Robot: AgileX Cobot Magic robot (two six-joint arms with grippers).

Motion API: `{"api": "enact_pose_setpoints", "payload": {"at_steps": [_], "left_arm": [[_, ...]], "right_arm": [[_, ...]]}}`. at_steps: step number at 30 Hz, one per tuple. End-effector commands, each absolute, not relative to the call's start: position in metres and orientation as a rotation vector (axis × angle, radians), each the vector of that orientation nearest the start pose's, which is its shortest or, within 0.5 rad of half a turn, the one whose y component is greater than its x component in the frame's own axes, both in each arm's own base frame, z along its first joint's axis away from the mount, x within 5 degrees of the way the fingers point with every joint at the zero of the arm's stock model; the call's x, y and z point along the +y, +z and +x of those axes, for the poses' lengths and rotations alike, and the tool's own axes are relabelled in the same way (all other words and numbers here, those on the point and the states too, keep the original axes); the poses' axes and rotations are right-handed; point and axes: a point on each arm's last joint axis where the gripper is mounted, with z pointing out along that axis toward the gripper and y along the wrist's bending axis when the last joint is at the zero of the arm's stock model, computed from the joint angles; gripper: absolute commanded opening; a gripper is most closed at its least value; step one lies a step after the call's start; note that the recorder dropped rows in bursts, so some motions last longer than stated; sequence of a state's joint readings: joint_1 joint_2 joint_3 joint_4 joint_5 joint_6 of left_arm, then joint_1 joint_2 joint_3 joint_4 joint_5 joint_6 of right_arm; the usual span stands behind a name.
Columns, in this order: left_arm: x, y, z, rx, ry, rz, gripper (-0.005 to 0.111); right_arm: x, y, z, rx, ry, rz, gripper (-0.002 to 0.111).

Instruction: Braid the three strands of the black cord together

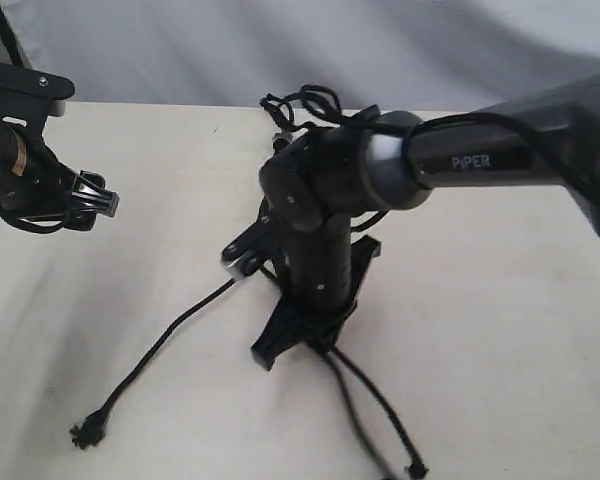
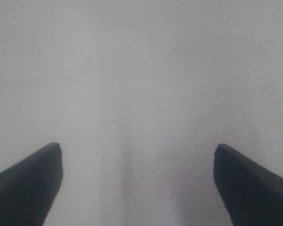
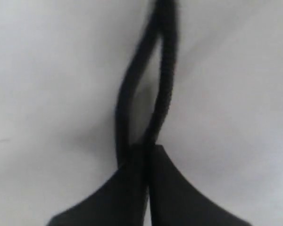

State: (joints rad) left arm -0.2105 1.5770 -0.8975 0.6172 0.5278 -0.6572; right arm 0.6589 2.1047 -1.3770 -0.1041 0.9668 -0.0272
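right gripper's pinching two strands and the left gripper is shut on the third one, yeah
No: the left gripper is open above the table, holding nothing, as the left wrist view shows. The right gripper pinches only one strand.

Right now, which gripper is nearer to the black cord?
Right. The right gripper is shut on one strand of the cord. The left gripper is open above bare table, off to the side, touching no strand.
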Motion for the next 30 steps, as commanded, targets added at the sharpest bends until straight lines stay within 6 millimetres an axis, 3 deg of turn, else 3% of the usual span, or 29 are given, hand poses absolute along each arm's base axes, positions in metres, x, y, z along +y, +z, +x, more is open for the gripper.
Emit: {"api": "enact_pose_setpoints", "payload": {"at_steps": [1, 4, 6, 11, 18, 21, 23, 25, 26, 28, 30], "left_arm": [[-0.037, 0.209, 0.302, 2.558, 0.260, 0.025, 0.081], [-0.037, 0.209, 0.302, 2.559, 0.259, 0.023, 0.081], [-0.038, 0.208, 0.302, 2.564, 0.250, 0.018, 0.081], [-0.038, 0.208, 0.302, 2.565, 0.246, 0.030, 0.081], [-0.038, 0.208, 0.302, 2.565, 0.246, 0.030, 0.081], [-0.038, 0.208, 0.302, 2.565, 0.246, 0.030, 0.081], [-0.039, 0.208, 0.302, 2.566, 0.231, 0.017, 0.081], [-0.041, 0.208, 0.303, 2.563, 0.197, 0.044, 0.081], [-0.045, 0.208, 0.302, 2.567, 0.172, 0.064, 0.081], [-0.060, 0.206, 0.299, 2.590, 0.084, 0.157, 0.081], [-0.084, 0.204, 0.291, 2.608, -0.027, 0.287, 0.081]], "right_arm": [[0.268, 0.153, 0.278, 2.740, -0.014, -1.403, 0.000], [0.249, 0.182, 0.295, 2.671, -0.106, -1.250, 0.000], [0.228, 0.184, 0.309, 2.715, -0.126, -1.148, 0.000], [0.179, 0.145, 0.326, 2.886, -0.172, -1.003, 0.000], [0.172, 0.129, 0.326, 2.869, -0.196, -0.965, 0.001], [0.176, 0.130, 0.324, 2.824, -0.303, -1.027, 0.016], [0.179, 0.129, 0.321, 2.789, -0.361, -1.088, 0.033], [0.186, 0.133, 0.319, 2.749, -0.363, -1.125, 0.060], [0.188, 0.138, 0.318, 2.729, -0.356, -1.125, 0.067], [0.183, 0.165, 0.320, 2.642, -0.372, -1.100, 0.077], [0.162, 0.210, 0.326, 2.554, -0.384, -0.896, 0.078]]}}
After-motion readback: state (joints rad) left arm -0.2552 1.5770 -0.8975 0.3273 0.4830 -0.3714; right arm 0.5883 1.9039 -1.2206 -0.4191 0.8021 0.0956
